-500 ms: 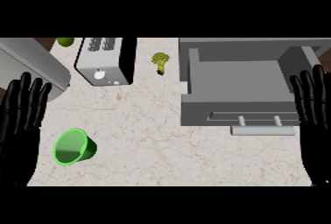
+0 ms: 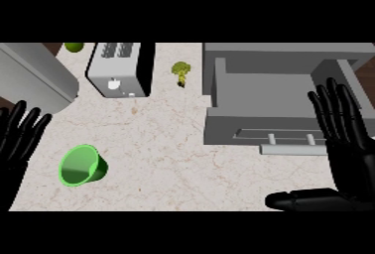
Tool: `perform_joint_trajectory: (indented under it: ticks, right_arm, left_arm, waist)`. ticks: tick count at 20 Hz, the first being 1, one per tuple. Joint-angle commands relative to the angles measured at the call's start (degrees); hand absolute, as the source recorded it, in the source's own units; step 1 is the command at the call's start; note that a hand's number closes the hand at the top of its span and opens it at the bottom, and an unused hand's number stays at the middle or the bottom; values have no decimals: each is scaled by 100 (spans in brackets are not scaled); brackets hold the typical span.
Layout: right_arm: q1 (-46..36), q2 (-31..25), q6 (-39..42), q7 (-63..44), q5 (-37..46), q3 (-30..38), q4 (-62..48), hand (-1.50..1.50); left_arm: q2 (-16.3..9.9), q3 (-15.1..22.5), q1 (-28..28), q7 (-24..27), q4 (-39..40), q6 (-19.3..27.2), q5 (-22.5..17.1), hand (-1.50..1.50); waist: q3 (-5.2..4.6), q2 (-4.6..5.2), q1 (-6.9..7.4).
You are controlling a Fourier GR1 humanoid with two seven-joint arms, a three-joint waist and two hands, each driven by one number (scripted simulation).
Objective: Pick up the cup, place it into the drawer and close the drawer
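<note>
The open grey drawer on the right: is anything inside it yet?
Nothing shows inside the drawer; its grey floor looks bare. The right hand hangs over its right side and covers that corner, so I cannot see there. The green cup stands upright on the counter.
</note>
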State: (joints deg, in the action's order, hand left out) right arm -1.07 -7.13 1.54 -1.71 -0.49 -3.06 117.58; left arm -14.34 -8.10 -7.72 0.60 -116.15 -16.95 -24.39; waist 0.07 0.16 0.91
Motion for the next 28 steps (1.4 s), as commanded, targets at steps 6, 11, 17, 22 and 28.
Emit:
perform_joint_trajectory:
  ticks: [6, 11, 17, 22, 28]
  right_arm:
    - [-765, -126, 279, -690, -366, 145, -509, -150]
    - [-903, -207, 497, -136, -347, 375, -1096, -150]
    - [-1014, -318, 750, 106, -543, 675, -1264, -150]
    - [-1015, -272, 568, -458, -462, 605, -658, -150]
    - [-1035, -322, 810, -44, -518, 750, -1128, -150]
  left_arm:
    - [-320, -646, 51, 145, 1707, -1069, -803, -150]
    - [-299, -822, 28, 606, 2510, -1412, -238, -150]
    - [-456, -1028, 638, 1227, 3912, -1684, 310, -150]
    - [-386, -1007, 559, 2178, 4759, -1669, 1162, -150]
    - [-665, -1036, 1457, 3434, 6836, -1613, 1912, -150]
  waist:
    - [-11, -9, -86]
    - [-10, -8, -78]
    - [-10, -8, -96]
    - [-11, -15, -102]
    - [-12, -6, -122]
